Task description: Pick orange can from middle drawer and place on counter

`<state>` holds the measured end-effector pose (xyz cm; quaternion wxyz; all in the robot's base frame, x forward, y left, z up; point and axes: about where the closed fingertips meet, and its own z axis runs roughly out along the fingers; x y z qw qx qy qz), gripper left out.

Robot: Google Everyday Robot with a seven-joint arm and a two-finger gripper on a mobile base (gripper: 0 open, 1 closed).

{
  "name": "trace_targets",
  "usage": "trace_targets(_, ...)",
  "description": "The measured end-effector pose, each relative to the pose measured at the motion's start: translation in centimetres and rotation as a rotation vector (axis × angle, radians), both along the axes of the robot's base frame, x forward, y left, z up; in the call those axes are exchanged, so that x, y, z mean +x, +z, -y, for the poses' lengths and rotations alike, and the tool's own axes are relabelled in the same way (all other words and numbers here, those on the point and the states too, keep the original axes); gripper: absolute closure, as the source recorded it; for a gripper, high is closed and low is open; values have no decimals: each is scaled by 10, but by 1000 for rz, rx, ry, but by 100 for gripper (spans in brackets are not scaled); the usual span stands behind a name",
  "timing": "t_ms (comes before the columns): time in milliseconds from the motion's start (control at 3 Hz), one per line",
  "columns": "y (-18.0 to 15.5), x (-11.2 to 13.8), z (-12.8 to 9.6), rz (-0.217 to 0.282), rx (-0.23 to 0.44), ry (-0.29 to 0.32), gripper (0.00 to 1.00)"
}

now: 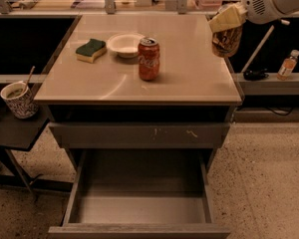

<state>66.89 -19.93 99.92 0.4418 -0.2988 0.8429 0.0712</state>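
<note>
— One thing first: where are the jaws, and what are they doing?

— The gripper (228, 21) is at the upper right of the view, and its jaws are pinched on the top end of the orange can (226, 41). The can hangs beneath them with its long axis roughly upright and nothing touching its base.

— And how does it lie against the tabletop (189, 73)?

— It sits over the right-hand edge, toward the back. I can't tell whether it is fully above the surface or just beyond the rim. My guess is that the placement calls for a small shift leftward over the bare patch, then straight down.

— Is anything in the way?

— I doubt it. The Coca-Cola can (148, 59) stands well apart to the left, and the white bowl (124, 45) and the sponge (90, 50) are further left again. The middle drawer (139, 205) is pulled open below, with no can in it.
</note>
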Motion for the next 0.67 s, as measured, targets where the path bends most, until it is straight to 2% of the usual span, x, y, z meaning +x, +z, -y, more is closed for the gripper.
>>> trace_targets(667, -1, 0, -4, -4, 10, 5, 100)
